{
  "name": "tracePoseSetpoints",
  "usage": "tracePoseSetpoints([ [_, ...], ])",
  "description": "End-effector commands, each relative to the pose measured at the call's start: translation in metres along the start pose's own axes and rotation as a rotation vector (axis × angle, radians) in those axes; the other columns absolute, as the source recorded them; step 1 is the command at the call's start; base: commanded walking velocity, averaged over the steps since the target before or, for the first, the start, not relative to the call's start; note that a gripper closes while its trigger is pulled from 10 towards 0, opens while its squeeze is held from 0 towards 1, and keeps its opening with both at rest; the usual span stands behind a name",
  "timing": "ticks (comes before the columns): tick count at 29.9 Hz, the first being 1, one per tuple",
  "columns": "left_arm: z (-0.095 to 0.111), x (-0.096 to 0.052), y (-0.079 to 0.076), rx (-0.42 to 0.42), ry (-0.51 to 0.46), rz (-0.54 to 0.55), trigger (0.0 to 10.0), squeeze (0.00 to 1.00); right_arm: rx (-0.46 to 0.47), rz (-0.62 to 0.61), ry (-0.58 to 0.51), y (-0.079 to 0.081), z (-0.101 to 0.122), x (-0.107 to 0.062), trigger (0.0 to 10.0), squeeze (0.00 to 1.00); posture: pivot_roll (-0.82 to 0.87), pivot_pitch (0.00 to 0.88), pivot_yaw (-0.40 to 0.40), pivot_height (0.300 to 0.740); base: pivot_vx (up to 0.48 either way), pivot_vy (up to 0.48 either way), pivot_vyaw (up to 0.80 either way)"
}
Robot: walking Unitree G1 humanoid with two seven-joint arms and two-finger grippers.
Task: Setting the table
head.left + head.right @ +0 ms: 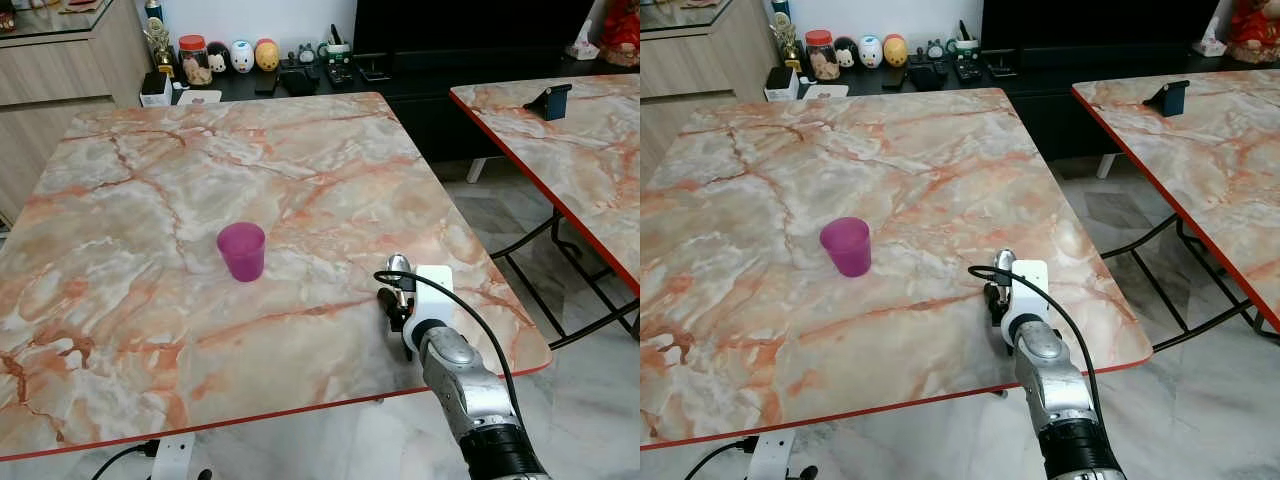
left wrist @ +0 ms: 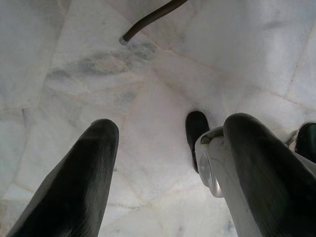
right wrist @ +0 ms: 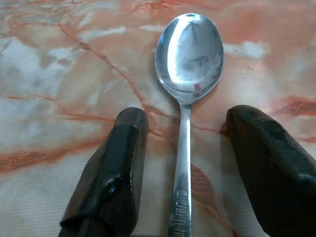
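The right claw (image 3: 182,163) sits low over the marbled surface (image 1: 300,160), its two black fingers (image 3: 111,173) spread apart with a steel spoon (image 3: 187,74) lying flat between them, touched by neither. In the left eye view that places the spoon (image 1: 399,266) lower right of centre in the frame, near the surface's right edge, with a purple cup (image 1: 242,251) well apart to its left, near the middle.

One risk, as I judge it: a drifting finger could nudge the handle and skew the spoon.

The right wrist view shows the gap on both sides of the handle and lettering stamped on it; the eye views show the cup and the edge. The left wrist view shows the left claw (image 2: 168,173) released, hanging over the tiled floor (image 2: 148,74).
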State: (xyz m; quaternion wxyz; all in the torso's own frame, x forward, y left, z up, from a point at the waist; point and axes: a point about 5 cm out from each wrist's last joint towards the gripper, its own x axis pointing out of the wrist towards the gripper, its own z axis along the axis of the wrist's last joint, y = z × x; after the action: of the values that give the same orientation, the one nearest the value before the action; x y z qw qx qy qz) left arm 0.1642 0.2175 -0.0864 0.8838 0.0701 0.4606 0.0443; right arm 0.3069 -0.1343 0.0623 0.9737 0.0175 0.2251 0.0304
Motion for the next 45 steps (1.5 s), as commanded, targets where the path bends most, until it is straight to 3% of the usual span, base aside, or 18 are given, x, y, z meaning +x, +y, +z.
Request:
tracePoseSetpoints([
  [1, -0.008, -0.001, -0.001, 0.008, 0.029, -0.007, 10.0, 0.0, -0.007, 0.015, 0.009, 0.004, -0.001, 0.002, 0.0, 0.0, -0.06, 0.015, -0.021, 0.74, 0.0, 0.0, 0.0],
  [39, -0.005, -0.001, -0.001, 0.005, 0.021, -0.002, 10.0, 0.0, -0.041, 0.033, -0.063, 0.007, 0.01, 0.004, 0.0, 0.0, -0.05, 0.042, -0.019, 0.74, 0.0, 0.0, 0.0],
  [40, -0.005, -0.001, -0.001, 0.005, 0.021, -0.002, 10.0, 0.0, -0.043, 0.033, -0.083, 0.007, 0.012, 0.004, 3.9, 0.0, -0.05, 0.042, -0.019, 0.74, 0.0, 0.0, 0.0],
  [41, -0.005, -0.001, -0.001, 0.006, 0.022, -0.002, 10.0, 0.0, -0.057, 0.03, -0.122, 0.007, 0.017, 0.003, 10.0, 0.0, -0.05, 0.041, -0.018, 0.74, 0.0, 0.0, 0.0],
  [45, -0.005, -0.001, -0.001, 0.007, 0.023, -0.001, 10.0, 0.0, -0.066, 0.023, -0.282, 0.006, 0.035, -0.006, 10.0, 0.0, -0.05, 0.041, -0.02, 0.74, 0.0, 0.0, 0.0],
])
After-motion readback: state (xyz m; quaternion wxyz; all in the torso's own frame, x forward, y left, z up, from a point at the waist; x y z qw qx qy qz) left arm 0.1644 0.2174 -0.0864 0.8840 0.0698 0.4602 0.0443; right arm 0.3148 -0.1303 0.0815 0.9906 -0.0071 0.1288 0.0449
